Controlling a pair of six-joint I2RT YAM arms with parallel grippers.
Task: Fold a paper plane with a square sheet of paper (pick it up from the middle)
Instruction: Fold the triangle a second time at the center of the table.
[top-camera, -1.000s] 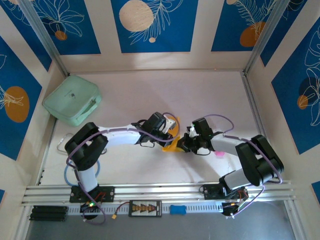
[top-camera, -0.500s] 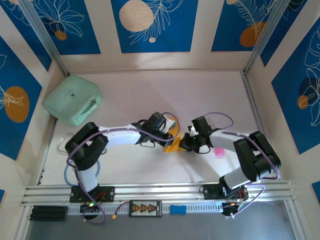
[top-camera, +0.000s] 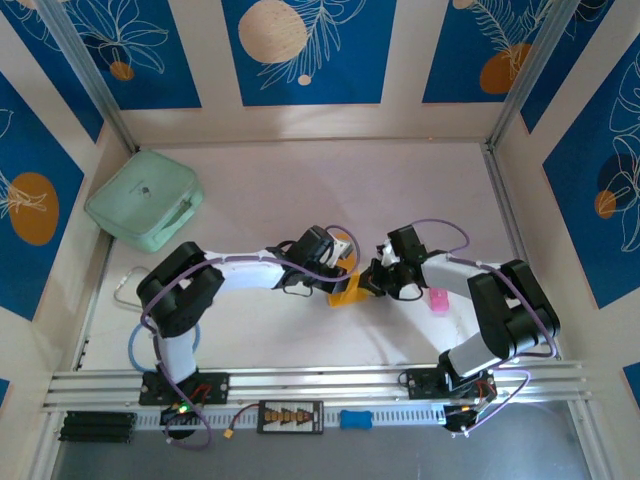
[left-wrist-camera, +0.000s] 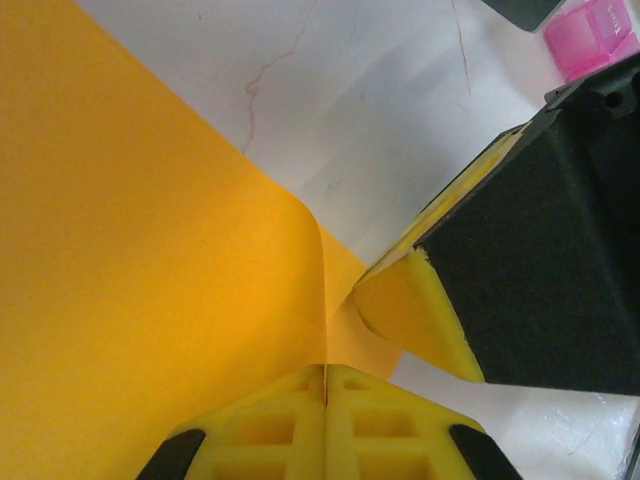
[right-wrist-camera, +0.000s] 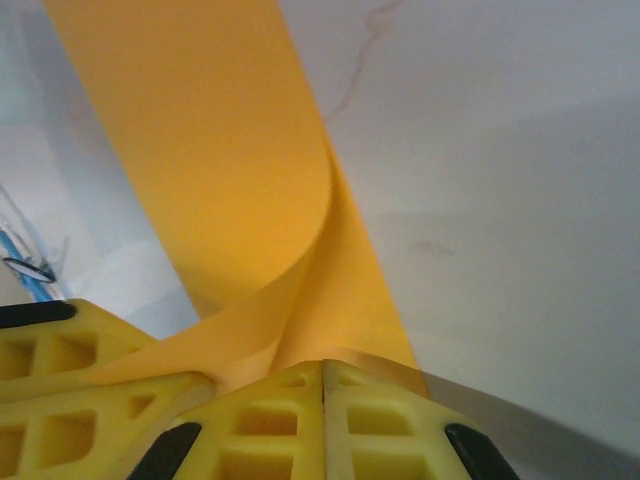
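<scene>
Both clenched on the paper sheet (left-wrist-camera: 150, 280): left gripper (left-wrist-camera: 325, 372), right gripper (right-wrist-camera: 322, 368), close together. Risk: uneven pull tears it, or thin edge slips, skewing the crease.

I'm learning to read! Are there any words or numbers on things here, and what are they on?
No words or numbers are readable here.
Mint-green case: tiny dark mark on its lid, too small to read.
Black board at the front: too small to read.
Sheet of paper: plain, no print.
</scene>
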